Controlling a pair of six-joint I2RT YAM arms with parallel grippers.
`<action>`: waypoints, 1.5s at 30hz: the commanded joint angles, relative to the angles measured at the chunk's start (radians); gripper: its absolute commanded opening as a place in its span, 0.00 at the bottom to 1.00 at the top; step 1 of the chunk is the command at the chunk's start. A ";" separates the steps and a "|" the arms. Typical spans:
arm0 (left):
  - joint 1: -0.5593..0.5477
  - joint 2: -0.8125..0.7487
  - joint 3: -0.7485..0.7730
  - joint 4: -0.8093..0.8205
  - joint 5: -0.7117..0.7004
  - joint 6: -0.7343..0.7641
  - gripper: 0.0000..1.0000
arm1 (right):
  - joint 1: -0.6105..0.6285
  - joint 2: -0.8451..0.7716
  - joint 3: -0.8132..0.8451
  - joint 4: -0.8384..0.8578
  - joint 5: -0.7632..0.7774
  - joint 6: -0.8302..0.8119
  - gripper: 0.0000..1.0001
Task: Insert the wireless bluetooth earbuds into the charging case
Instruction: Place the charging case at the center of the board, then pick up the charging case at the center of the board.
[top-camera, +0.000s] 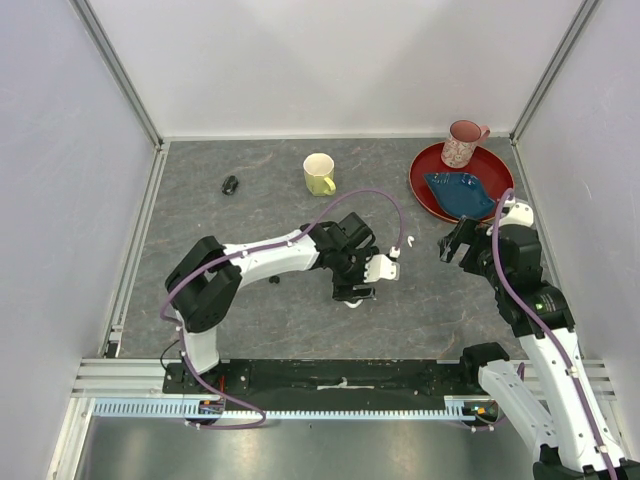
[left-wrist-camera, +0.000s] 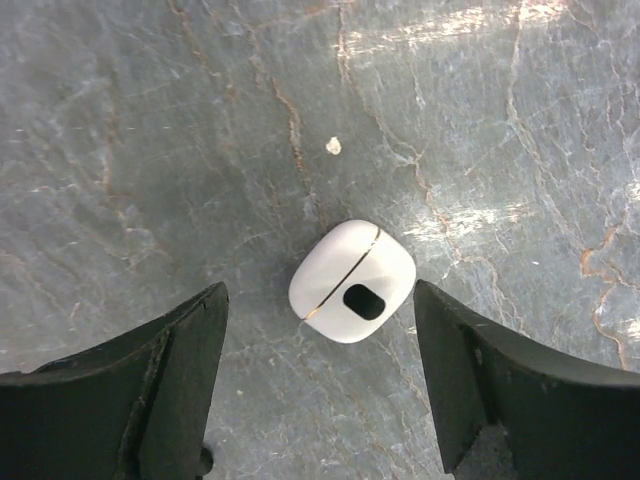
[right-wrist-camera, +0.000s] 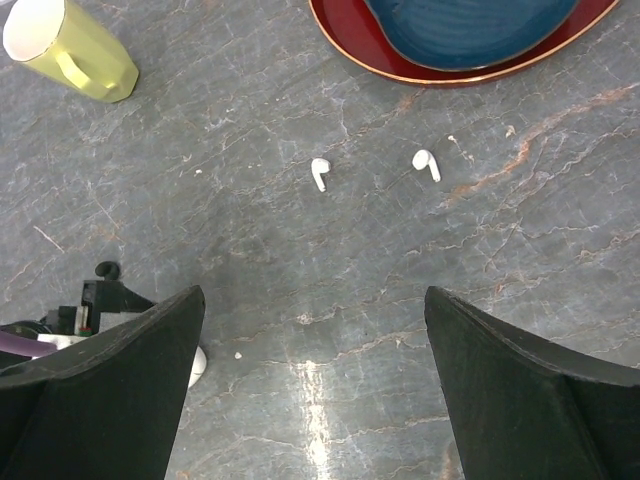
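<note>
Left claw (left-wrist-camera: 318, 305): we see it spread, one jaw on each side of the case, touching nothing.
Case (left-wrist-camera: 352, 282): white, closed, lying near the middle of the worktop (left-wrist-camera: 150, 150).
Earbuds (right-wrist-camera: 320, 173) (right-wrist-camera: 426, 163): we see two white ones, lying apart, between the middle and the red plate (top-camera: 418, 185) by the far right corner.
Right claw (right-wrist-camera: 312, 310): spread wide, holding nothing, near the earbuds.
Mug (right-wrist-camera: 70, 45): yellow, toward the far edge.
</note>
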 joint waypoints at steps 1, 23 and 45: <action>0.012 -0.072 -0.006 0.052 -0.031 -0.031 0.84 | 0.000 0.005 0.041 0.041 -0.009 -0.037 0.98; 0.146 -0.881 -0.547 0.447 -0.351 -0.885 0.92 | 0.147 0.144 -0.143 0.261 -0.376 -0.149 0.93; 0.150 -1.062 -0.724 0.405 -0.361 -1.135 0.95 | 0.782 0.347 -0.291 0.595 0.242 -0.210 0.87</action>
